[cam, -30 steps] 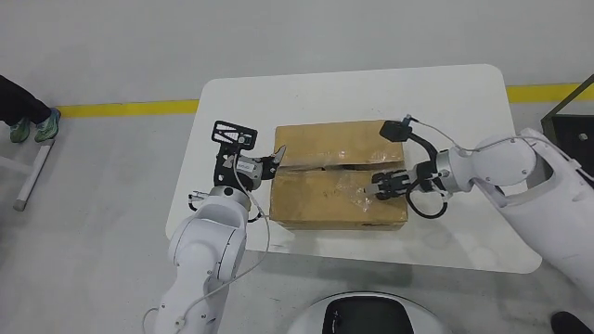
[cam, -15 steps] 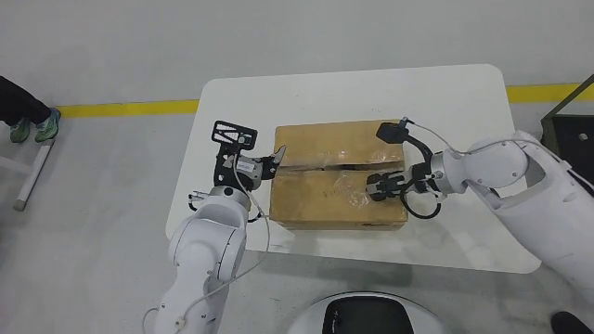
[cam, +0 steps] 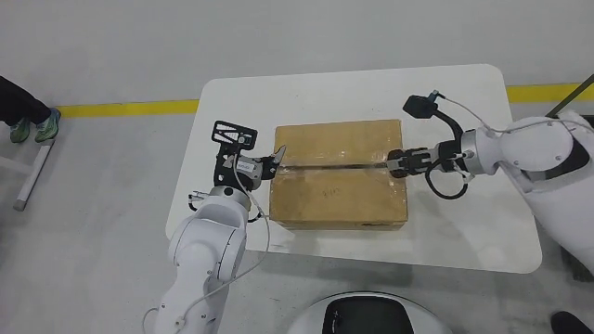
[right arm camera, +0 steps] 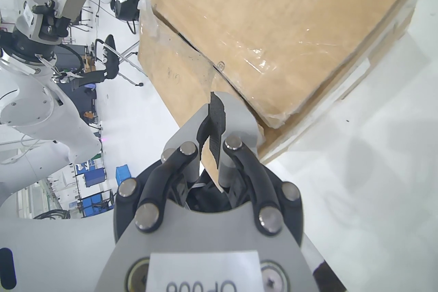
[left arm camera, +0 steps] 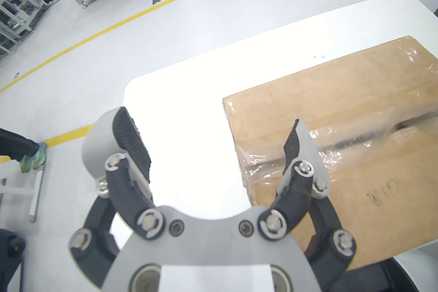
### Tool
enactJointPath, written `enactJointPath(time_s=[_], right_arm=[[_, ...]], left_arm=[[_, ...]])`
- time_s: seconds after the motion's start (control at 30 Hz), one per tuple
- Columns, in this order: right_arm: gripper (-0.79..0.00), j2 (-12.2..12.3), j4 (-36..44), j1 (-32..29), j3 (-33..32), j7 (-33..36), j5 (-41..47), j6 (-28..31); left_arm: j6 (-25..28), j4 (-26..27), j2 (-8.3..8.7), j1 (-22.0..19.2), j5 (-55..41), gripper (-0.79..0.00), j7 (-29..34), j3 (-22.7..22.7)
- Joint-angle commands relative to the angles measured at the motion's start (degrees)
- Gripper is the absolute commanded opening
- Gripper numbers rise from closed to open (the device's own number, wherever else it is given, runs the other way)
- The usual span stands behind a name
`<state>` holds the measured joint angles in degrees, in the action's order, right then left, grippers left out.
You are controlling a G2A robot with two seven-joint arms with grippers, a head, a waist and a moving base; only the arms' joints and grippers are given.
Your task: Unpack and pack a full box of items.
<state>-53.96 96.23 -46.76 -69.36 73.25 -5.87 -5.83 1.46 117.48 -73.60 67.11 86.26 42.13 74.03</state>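
The right claw (cam: pixel 393 162), pressed together, lies level at the right edge of the tape-seamed brown cardboard box (cam: pixel 339 190) — the left claw (cam: pixel 278 159), spread, at its left edge.

Box (cam: pixel 339 181) on table (cam: pixel 464 93), between left claw (cam: pixel 277 162) and right claw (cam: pixel 391 163).

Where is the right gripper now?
In the top view the right gripper sits at the seam end of the cardboard box, opposite the left gripper, above the white table.
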Motion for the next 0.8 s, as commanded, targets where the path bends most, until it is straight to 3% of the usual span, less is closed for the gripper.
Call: enactJointPath(time_s=[0.0, 0.47, 0.77], right_arm=[[-0.785, 0.29, -0.28, 0.23, -0.58, 1.74, -0.39, 0.49], [-0.785, -0.14, -5.18, 4.12, 1.17, 4.44, 8.77, -1.06], [-0.785, -0.20, -6.02, 4.65, 1.58, 4.25, 8.92, -1.30]], left_arm=[[0.00, 0.00, 0.00, 0.00, 0.00, 0.000, 0.00, 0.00], [0.43, -0.29, -0.03, 0.86, -0.38, 0.000, -1.65, -0.06], [0.43, -0.29, -0.03, 0.86, -0.38, 0.000, -1.65, -0.06]])
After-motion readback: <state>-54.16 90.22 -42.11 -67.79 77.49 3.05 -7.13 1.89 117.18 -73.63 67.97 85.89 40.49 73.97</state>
